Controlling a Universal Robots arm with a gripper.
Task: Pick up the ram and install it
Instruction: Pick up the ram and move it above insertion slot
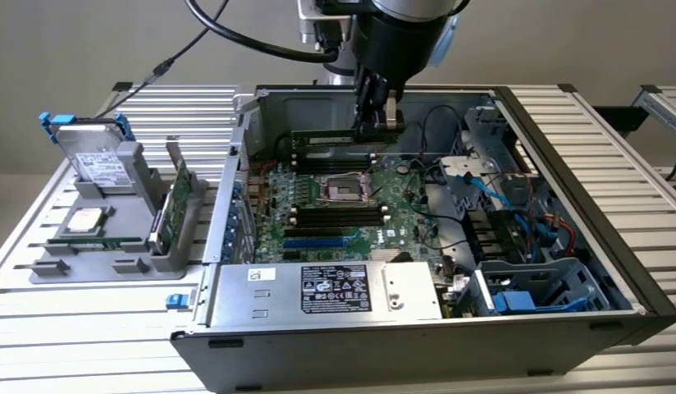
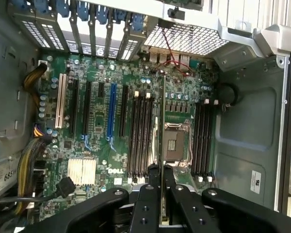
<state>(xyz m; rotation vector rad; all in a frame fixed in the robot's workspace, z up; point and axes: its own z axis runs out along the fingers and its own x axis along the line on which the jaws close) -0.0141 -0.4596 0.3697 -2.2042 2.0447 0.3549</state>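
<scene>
My black gripper (image 1: 379,123) clasps the long thin green ram stick (image 1: 327,137). Exterior view: it hangs at 12 o'clock from the square socket (image 1: 344,190) of the green motherboard (image 1: 278,217).

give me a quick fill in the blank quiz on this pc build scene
1. The gripper is shut on the ___, holding it over the motherboard inside the open computer case.
2. The white logo printed on the motherboard reads ___.
3. On the exterior view's left, the hard drive standing in the grey holder has ___ rails.

Missing words: ram; Dell; blue.
</scene>
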